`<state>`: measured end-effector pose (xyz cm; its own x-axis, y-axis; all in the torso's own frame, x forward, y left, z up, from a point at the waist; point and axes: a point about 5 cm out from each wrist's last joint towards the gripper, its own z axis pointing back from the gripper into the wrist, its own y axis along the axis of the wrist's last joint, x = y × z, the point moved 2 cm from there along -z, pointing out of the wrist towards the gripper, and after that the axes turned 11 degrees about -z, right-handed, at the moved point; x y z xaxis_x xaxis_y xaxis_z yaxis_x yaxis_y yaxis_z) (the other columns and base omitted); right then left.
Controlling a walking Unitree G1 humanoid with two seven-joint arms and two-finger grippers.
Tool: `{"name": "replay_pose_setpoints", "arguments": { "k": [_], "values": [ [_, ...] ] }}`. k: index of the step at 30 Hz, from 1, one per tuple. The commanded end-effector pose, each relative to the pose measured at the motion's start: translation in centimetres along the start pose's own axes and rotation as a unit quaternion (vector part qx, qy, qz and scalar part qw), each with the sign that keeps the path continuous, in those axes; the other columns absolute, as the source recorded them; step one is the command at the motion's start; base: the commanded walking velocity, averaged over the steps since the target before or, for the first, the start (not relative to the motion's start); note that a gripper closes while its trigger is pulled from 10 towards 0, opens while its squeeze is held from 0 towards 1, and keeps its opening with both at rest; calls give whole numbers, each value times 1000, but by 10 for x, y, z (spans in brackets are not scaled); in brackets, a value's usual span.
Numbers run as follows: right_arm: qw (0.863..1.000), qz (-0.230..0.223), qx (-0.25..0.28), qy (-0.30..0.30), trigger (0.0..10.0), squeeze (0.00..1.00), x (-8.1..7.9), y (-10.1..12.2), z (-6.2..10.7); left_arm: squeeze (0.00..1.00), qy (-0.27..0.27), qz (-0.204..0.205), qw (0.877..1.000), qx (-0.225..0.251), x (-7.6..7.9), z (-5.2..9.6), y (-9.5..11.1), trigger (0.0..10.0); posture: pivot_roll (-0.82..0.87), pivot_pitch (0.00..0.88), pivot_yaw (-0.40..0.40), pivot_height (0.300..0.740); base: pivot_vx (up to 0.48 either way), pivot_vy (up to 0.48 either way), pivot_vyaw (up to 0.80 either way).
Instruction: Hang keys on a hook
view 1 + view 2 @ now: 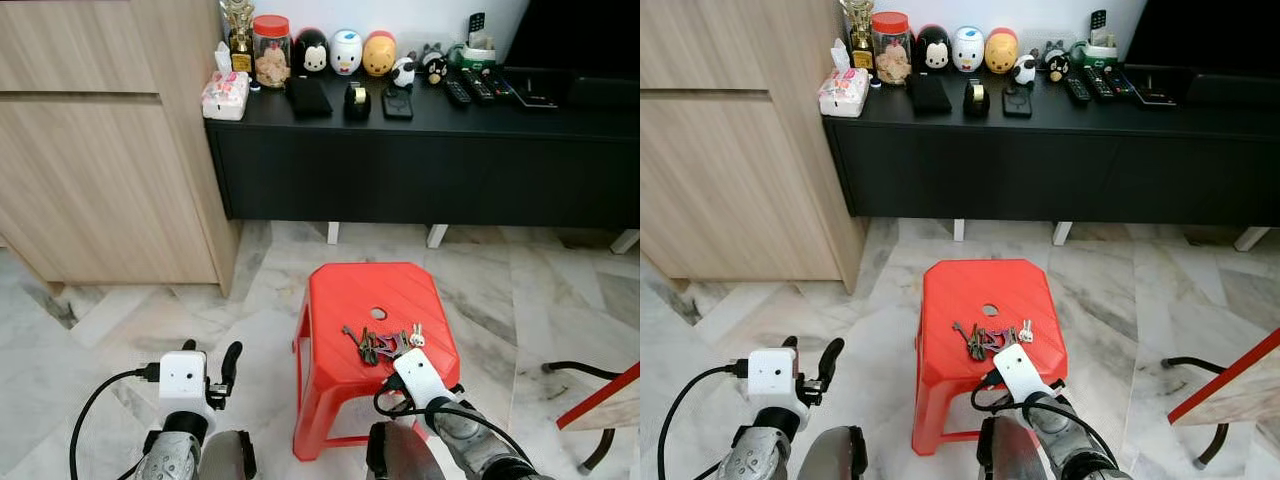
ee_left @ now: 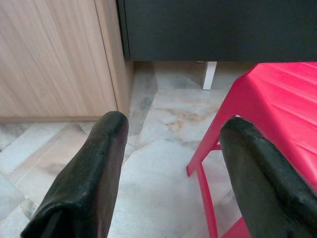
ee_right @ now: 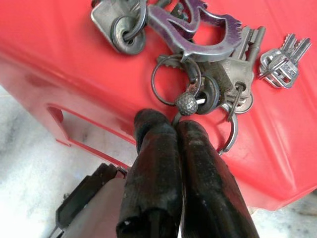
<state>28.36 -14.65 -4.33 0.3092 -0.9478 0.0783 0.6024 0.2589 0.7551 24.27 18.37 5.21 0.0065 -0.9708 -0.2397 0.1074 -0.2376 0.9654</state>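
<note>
Red stool (image 1: pixel 350 300): keys (image 3: pixel 208 54) just beyond right tool (image 3: pixel 174 130).

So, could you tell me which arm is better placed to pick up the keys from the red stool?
The right. The right gripper sits at the key bunch on the red stool, fingers pressed together on a ring. The left gripper hangs open over the floor beside the stool.

Right gripper (image 3: pixel 171 124) fingers pressed together, pinching a key ring; left gripper (image 2: pixel 173 148) fingers spread, raised low.
</note>
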Motion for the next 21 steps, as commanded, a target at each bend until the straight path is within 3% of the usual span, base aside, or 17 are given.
{"name": "replay_pose_setpoints", "arguments": {
  "k": [1, 6, 11, 21],
  "values": [
    [999, -19, 25, -9, 0, 0, 4, 14, -2, 0, -1, -3, 1000, -11, 1, 0, -5, 10000, 105, 65, -78, 604, 0, 0, 0],
    [997, -41, 56, -15, 0, 0, 7, 25, -2, 0, 0, -4, 1000, -9, 1, -3, -4, 10000, 105, 51, -80, 604, 0, 0, 0],
    [988, -98, 115, -27, 0, 0, 17, 47, 0, 0, 2, -3, 1000, -5, 1, -9, -3, 10000, 94, 29, -82, 604, 0, 0, 0],
    [983, -104, 145, -32, 0, 0, 22, 58, 2, 0, 2, -1, 1000, -1, 3, -14, -2, 10000, 89, 14, -86, 604, 0, 0, 0]
  ]
}}
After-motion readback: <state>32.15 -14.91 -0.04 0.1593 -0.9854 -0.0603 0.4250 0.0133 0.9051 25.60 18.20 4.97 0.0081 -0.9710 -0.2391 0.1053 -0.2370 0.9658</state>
